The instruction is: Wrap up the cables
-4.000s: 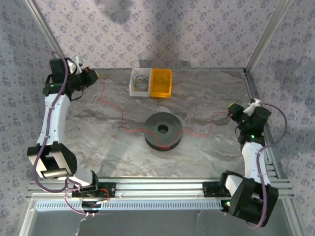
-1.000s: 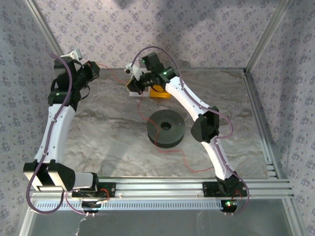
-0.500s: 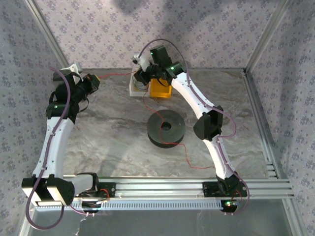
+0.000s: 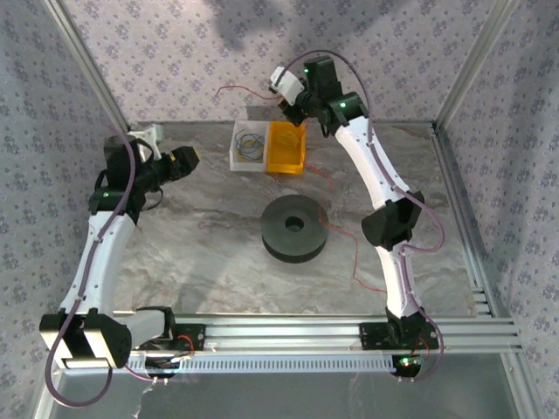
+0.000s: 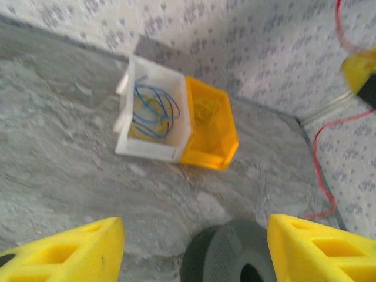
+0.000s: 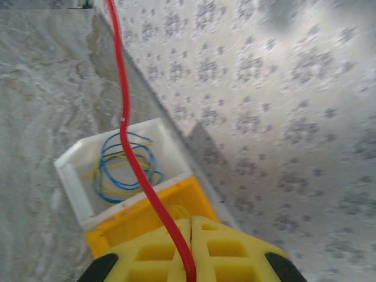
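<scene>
left fingers [image 5: 70, 252] spread, cropped at frame bottom, right fingers [image 6: 153, 255] pinching red cable [image 6: 126, 129], black spool [image 5: 226, 258] partly cropped

A: Overhead shot's bright, soft even light across the desk [image 4: 201, 253].
B: Big smudgy shadows high on the back wall [image 4: 262, 26], though.
A: Left wrist camera's smeared: white bin [image 5: 154, 114] fuzzy, left jaws mush along the bottom edge.
B: Right wrist: red cable [image 6: 126, 141] fairly crisp, wallpaper [image 6: 264, 88] behind it out of focus, dark blotch upper right.
</scene>
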`<state>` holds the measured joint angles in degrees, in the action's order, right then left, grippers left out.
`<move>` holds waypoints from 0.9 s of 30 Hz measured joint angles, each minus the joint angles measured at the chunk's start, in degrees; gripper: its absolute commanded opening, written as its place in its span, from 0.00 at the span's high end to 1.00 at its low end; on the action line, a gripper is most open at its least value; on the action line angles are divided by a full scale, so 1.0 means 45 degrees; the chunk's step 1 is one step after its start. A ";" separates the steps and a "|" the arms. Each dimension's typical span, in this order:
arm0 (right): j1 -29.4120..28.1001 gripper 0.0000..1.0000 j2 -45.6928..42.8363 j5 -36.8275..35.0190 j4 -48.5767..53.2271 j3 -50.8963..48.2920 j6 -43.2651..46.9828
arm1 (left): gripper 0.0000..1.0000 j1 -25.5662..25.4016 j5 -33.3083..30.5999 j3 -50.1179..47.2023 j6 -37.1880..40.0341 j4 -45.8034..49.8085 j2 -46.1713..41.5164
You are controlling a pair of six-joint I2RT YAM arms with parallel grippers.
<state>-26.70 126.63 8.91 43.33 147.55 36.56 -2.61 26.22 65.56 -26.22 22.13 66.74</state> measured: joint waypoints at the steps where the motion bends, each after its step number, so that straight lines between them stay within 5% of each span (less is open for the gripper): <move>1: -0.0015 1.00 -0.0146 -0.0092 -0.0151 -0.0034 0.0389 | 0.37 -0.0262 0.0044 -0.0136 0.0073 -0.0005 0.0126; 11: -0.0602 1.00 -0.0719 -0.0121 -0.2259 -0.1185 0.3332 | 0.45 -0.3186 0.0427 -0.1035 -0.0044 -0.1559 0.3580; 27: -0.0908 1.00 -0.0869 -0.0175 -0.3599 -0.2195 0.4561 | 0.48 -0.5037 0.2501 -0.0641 -0.0520 -0.3585 0.8519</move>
<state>-30.79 122.72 8.12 27.14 137.67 57.08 -25.28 37.47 62.67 -28.56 6.00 105.08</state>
